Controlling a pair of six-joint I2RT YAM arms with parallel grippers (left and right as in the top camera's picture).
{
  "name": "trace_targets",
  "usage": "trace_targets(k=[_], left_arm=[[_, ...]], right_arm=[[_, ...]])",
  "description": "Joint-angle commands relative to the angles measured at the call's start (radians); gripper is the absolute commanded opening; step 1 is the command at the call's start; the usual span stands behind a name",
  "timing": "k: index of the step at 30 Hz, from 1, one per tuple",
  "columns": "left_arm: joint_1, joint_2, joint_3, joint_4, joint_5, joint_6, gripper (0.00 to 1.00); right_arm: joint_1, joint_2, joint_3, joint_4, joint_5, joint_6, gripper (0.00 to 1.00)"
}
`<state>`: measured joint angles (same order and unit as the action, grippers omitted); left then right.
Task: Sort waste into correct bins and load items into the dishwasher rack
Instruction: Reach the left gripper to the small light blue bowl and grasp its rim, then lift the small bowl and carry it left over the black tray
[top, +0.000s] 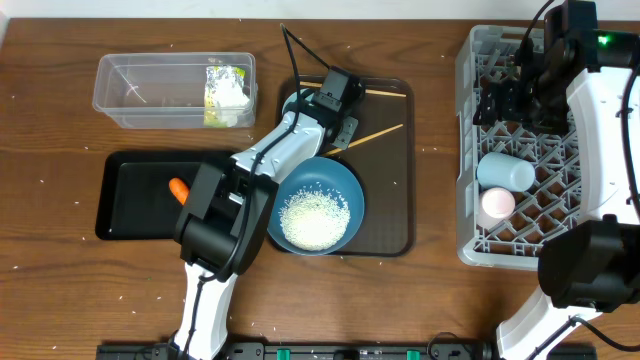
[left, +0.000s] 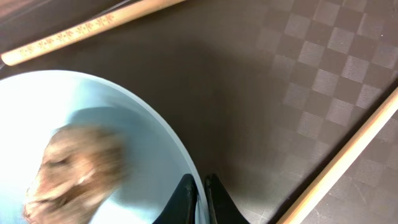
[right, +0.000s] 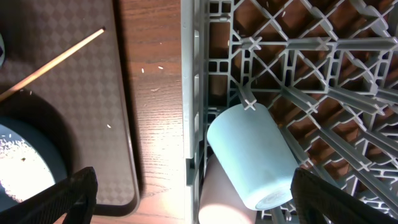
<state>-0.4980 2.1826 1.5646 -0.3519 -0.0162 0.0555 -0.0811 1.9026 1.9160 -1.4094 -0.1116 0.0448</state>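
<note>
On the brown serving tray (top: 388, 200), near its back left corner, the left gripper (left: 200, 186) is closed on the rim of the small light blue bowl (left: 143, 143), with one finger inside the wall and the other outside. In this bowl lies the brown food lump (left: 74, 168), blurred in the wrist view.

The two chopsticks (top: 375, 133) also lie on this tray, apart from each other. One lies along the back edge, its long axis almost left to right. The other is diagonal and points from the back rim of the large blue bowl toward the right edge of the tray. In front of them stands the large darker blue bowl (top: 340, 178), with the white rice (top: 314, 220) in its middle.

The clear tub (top: 130, 85) holds the crumpled tissue (top: 235, 92) and the yellow-green wrapper (top: 213, 100) at its right end. The carrot (top: 180, 187) lies in the black tray (top: 130, 200), partly hidden by the arm.

Over the dishwasher rack (top: 470, 250) hangs the right gripper (top: 512, 100), with its fingers wide apart and nothing between them. The light blue cup (right: 249, 155) lies on its side by the left wall of the rack, its long axis across the rack. The pinkish-white cup (right: 217, 205) is just beside it.
</note>
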Motion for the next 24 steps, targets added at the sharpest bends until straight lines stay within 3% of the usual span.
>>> trace_targets(k=[1,7,14,24], left_arm=[[0.006,0.019,0.002,-0.006,-0.003,-0.004,0.06],[0.006,-0.004,0.006,-0.011,-0.003,-0.008,0.06],[0.011,-0.175,0.007,-0.053,0.017,-0.059,0.06],[0.115,-0.402,0.007,-0.228,0.276,-0.201,0.06]], right_arm=[[-0.003,-0.016,0.016,0.000,0.010,-0.002,0.92],[-0.003,-0.016,0.016,-0.001,0.010,-0.002,0.92],[-0.003,-0.016,0.016,-0.001,0.010,-0.001,0.92],[-0.003,-0.016,0.016,0.000,0.010,-0.002,0.92]])
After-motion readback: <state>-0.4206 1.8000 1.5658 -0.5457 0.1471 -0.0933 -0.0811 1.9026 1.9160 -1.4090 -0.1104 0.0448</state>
